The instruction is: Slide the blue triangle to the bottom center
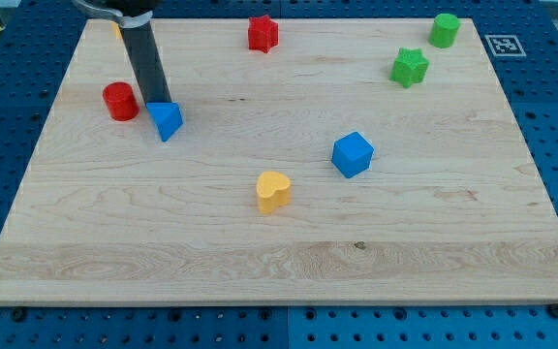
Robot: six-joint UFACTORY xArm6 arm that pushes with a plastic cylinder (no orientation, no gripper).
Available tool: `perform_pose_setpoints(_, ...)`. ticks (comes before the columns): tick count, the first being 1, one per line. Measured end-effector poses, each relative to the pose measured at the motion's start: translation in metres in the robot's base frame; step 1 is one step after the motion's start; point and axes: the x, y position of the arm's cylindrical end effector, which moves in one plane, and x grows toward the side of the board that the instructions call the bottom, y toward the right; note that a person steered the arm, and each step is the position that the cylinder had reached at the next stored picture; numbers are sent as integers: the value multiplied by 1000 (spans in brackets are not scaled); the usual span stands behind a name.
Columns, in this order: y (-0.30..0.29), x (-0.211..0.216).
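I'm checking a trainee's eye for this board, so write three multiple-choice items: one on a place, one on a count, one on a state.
1. Where does the blue triangle lie?
A. upper left part of the board
B. bottom centre
C. right edge

2. How many green blocks are on the board?
A. one
B. two
C. four

3. How does my tip stand to the blue triangle?
A. far off by the yellow block
B. against its upper left side
C. out of view

Key: 1 A, it sits beside the red cylinder at the view's left. 2 B, a green star and a green cylinder at the top right. 3 B, the rod ends right at the triangle's upper edge.
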Motion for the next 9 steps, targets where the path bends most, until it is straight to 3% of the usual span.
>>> perform_pose_setpoints(4,-35,0)
perform_pose_setpoints(7,36,47)
perform_pose_setpoints(9,38,47)
